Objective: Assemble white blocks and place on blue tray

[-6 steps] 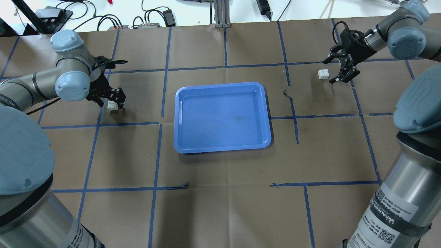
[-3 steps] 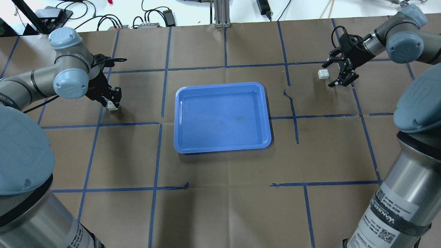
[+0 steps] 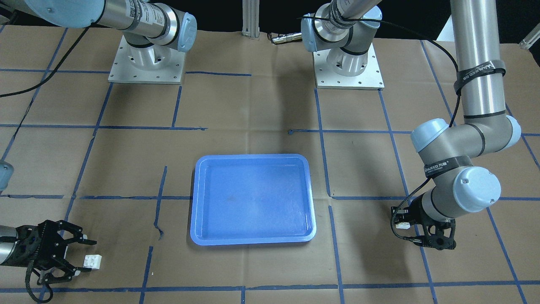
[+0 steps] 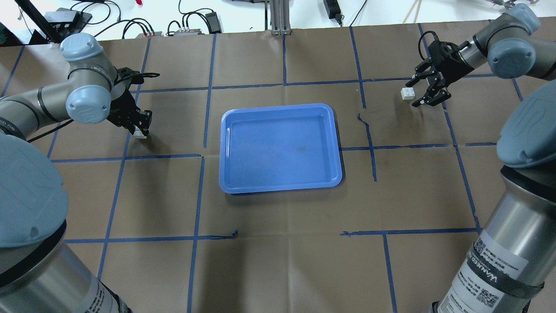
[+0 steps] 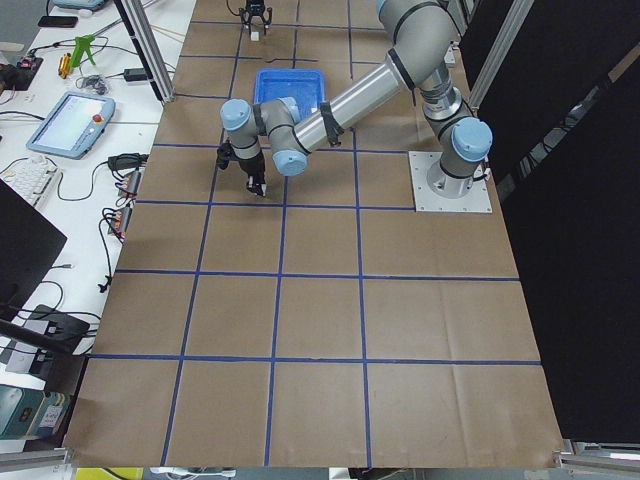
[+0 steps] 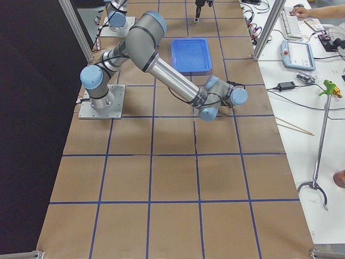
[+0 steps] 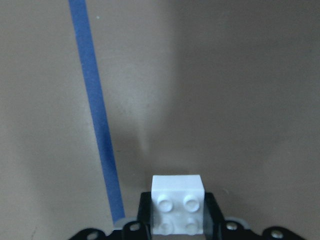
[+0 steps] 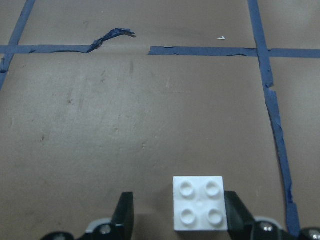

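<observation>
The blue tray [image 4: 278,143] lies in the middle of the table; it also shows in the front view [image 3: 253,198]. My left gripper [image 4: 141,128] is shut on one white block [image 4: 140,134] at table level, left of the tray. The left wrist view shows this block [image 7: 177,205] pinched between both fingers. My right gripper [image 4: 413,93] is open around the other white block [image 4: 407,93], far right of the tray. In the right wrist view that block [image 8: 199,202] sits against one finger [image 8: 237,212], with a gap to the other.
Brown paper with a blue tape grid [image 4: 208,87] covers the table. Cables and power bricks [image 4: 186,26] and an aluminium post [image 4: 280,17] line the far edge. The arm bases [image 3: 145,63] stand on the robot's side.
My left gripper has shut on its white block. My right gripper has begun to close around its block.
</observation>
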{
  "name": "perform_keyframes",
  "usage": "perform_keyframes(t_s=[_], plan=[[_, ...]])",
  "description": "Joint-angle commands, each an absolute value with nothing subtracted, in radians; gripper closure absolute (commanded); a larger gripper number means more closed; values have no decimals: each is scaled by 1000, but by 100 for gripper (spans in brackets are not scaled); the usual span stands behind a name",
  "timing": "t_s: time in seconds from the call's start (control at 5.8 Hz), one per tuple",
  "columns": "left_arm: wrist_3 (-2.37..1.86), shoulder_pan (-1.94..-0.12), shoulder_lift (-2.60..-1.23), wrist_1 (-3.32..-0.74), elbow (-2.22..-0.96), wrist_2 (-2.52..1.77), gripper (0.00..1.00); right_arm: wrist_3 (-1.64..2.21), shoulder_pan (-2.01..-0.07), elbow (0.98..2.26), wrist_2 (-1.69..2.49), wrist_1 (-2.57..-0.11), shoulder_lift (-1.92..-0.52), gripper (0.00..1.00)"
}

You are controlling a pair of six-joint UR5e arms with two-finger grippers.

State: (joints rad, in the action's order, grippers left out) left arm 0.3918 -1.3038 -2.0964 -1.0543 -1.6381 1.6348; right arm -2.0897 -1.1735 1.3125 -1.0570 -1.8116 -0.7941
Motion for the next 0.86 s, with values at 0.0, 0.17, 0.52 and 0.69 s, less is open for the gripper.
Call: perform_keyframes(t_s=[0.0, 0.17, 0.52, 0.69], plan=[[393, -1421, -2010, -1139, -1654, 1635, 89, -2092, -1175, 1310, -1058, -1812, -795, 47], [393, -1531, -1990, -1141, -1649, 1635, 89, -2094, -1175, 1309, -1060, -1821, -796, 59], [486, -1748, -1988, -1150, -1654, 1635, 89, -2091, -1175, 1302, -1060, -1838, -804, 69], [491, -1829, -1990, -1154, -1655, 1637, 89, -2077, -1175, 1275, -1060, -1835, -821, 70]])
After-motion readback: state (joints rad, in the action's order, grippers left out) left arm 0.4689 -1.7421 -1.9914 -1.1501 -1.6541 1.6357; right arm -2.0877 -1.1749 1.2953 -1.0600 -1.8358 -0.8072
